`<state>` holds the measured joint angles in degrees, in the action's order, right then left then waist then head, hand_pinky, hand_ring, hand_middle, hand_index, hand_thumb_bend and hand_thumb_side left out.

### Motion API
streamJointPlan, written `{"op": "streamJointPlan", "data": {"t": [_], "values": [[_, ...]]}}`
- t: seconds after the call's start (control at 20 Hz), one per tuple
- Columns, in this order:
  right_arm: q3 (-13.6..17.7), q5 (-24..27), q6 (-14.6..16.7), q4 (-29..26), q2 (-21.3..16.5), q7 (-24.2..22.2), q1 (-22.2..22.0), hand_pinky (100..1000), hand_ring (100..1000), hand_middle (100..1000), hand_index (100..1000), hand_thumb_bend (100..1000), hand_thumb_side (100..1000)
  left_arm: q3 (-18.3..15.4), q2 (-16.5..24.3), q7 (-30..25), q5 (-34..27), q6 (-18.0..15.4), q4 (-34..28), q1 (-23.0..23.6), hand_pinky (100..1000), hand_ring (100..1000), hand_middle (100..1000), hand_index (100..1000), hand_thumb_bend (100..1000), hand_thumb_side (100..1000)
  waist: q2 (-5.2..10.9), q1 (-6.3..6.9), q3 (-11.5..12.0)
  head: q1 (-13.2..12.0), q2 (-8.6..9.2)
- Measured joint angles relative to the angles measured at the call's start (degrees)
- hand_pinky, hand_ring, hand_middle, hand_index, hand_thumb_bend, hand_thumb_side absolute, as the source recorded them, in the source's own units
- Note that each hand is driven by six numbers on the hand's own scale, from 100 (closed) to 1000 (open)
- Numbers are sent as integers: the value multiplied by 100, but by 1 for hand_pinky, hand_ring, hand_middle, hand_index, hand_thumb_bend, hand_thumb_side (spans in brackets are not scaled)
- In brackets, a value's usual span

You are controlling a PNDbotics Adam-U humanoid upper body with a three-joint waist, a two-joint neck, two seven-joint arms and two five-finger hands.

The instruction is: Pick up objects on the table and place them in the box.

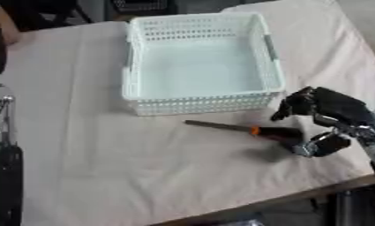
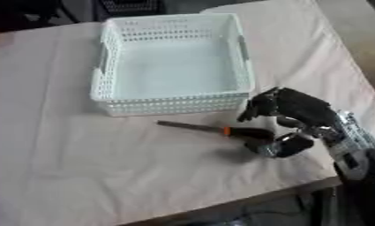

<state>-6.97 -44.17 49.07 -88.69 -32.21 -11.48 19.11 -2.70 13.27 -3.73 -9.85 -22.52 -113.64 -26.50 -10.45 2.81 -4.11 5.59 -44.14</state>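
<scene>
Reaching in from the right, our right hand (image 1: pixel 323 115) holds its fingers and thumb apart at the black handle of the screwdriver (image 1: pixel 244 129), which lies on the cloth-covered table (image 1: pixel 82 154) just before the white basket (image 1: pixel 202 62); our left hand stays unseen.

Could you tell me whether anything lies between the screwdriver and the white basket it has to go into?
Nothing visible does. Only bare cloth separates the screwdriver from the basket; its near wall must be cleared. The right hand is at the handle.
</scene>
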Motion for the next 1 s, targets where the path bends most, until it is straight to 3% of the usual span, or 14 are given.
{"op": "streamJointPlan", "data": {"t": [0.05, 0.1, 0.35, 1.0], "values": [[-12, -33, 13, 18, 0, 6, -1, 349, 487, 514, 721, 341, 599, 0, 0, 0, 0, 0, 0, 0, 681, 776, 820, 849, 166, 853, 0, 0, 0, 2, 0], [-27, -65, 24, 40, 1, 8, -1, 350, 487, 515, 721, 296, 626, 0, 0, -1, 0, 1, 0, 0, 681, 776, 820, 849, 167, 853, 0, 0, 0, 8, 0], [-62, -212, 80, 117, 6, 52, -2, 350, 487, 515, 720, 281, 636, 0, -1, 0, 0, 0, 0, -1, 682, 777, 820, 849, 172, 863, 0, 0, -1, 51, 0], [-164, -533, 201, 180, 51, 190, -3, 354, 490, 489, 716, 303, 631, 0, -4, -1, -1, 0, 0, -7, 682, 777, 820, 848, 167, 852, 0, 0, -3, 53, 0]]}}
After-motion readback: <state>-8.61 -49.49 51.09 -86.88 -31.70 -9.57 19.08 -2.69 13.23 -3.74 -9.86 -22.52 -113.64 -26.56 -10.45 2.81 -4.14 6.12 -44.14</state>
